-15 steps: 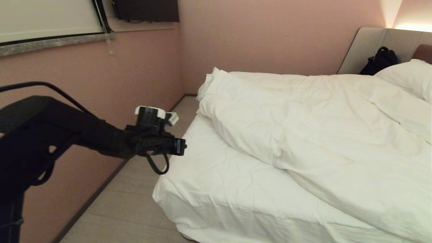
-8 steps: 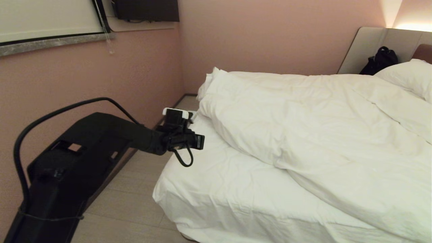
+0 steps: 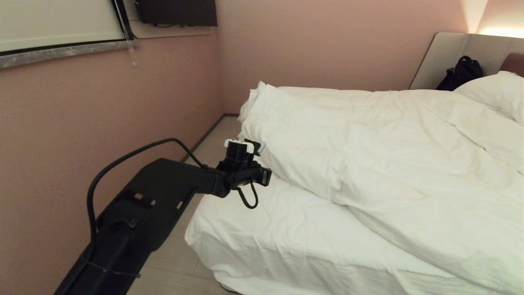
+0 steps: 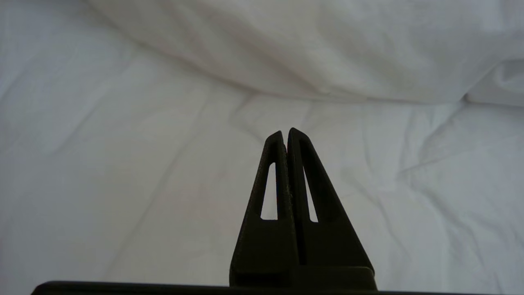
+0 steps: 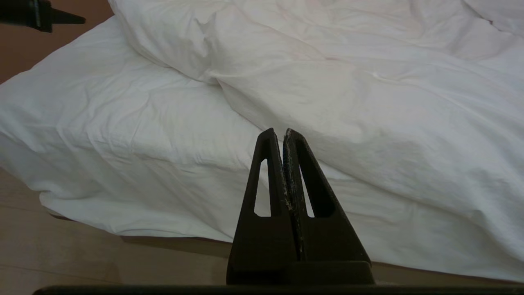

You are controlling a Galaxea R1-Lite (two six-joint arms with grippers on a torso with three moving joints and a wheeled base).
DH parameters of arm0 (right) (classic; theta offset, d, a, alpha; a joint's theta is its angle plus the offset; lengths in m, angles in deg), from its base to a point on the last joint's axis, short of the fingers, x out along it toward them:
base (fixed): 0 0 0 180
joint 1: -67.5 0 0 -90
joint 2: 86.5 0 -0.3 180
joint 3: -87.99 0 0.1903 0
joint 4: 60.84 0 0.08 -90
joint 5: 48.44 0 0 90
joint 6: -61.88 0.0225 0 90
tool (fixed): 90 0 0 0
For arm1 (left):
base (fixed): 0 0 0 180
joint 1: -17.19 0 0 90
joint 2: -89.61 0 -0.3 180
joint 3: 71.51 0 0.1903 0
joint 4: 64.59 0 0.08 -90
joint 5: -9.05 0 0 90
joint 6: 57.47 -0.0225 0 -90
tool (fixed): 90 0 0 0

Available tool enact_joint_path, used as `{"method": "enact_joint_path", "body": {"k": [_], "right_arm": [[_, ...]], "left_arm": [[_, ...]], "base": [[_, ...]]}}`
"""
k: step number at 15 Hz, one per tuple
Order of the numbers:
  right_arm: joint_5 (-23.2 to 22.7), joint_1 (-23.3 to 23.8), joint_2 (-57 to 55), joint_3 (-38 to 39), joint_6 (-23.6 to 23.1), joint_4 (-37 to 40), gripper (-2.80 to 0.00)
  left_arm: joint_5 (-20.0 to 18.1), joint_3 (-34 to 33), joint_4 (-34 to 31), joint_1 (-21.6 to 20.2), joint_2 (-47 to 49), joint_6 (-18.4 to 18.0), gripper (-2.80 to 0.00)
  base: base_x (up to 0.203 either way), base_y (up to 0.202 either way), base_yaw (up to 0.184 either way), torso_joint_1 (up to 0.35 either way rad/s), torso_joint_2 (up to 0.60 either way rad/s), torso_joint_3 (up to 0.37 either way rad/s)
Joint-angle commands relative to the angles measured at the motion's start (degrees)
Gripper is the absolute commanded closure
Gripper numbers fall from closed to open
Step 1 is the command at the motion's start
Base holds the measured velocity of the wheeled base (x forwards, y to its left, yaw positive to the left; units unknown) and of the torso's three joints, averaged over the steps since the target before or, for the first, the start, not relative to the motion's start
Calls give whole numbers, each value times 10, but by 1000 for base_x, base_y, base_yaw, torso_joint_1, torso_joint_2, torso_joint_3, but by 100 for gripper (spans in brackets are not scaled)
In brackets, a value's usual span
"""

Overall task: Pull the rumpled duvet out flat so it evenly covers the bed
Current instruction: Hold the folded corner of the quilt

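Observation:
The duvet (image 3: 368,151) lies bunched and wrinkled across the bed (image 3: 229,262), leaving the white sheet (image 3: 266,233) bare at the near left corner. My left gripper (image 3: 268,178) is shut with nothing in it and hovers over the sheet, just short of the duvet's folded edge (image 4: 286,53). In the left wrist view the gripper (image 4: 285,132) points at that edge across bare sheet (image 4: 123,172). My right gripper (image 5: 283,132) is shut and empty. It hangs off the bed's near side and faces the duvet (image 5: 368,82). The head view does not show it.
A pink wall (image 3: 102,114) runs close along the left, with a narrow strip of floor (image 3: 163,246) between it and the bed. A pillow (image 3: 495,94) and a black bag (image 3: 460,73) sit by the headboard (image 3: 446,53) at the far right.
My left arm has reached forward and right, from beside the bed's corner to over the sheet next to the duvet edge. It has stayed shut.

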Motion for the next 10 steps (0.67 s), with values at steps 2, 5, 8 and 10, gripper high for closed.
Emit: {"method": "enact_joint_path", "body": {"k": [2, 5, 8, 10], "right_arm": [[0, 0, 0, 0, 0, 0, 0], [0, 0, 0, 0, 0, 0, 0], [0, 0, 0, 0, 0, 0, 0], [0, 0, 0, 0, 0, 0, 0]], "left_arm": [[0, 2, 17, 13, 23, -8, 0], [-1, 2, 38, 21, 28, -31, 0], [0, 2, 68, 35, 28, -32, 0], [-1, 2, 73, 43, 29, -39, 0]], "base": [[0, 0, 0, 0, 0, 0], [0, 0, 0, 0, 0, 0], [0, 0, 0, 0, 0, 0], [0, 0, 0, 0, 0, 0]]}}
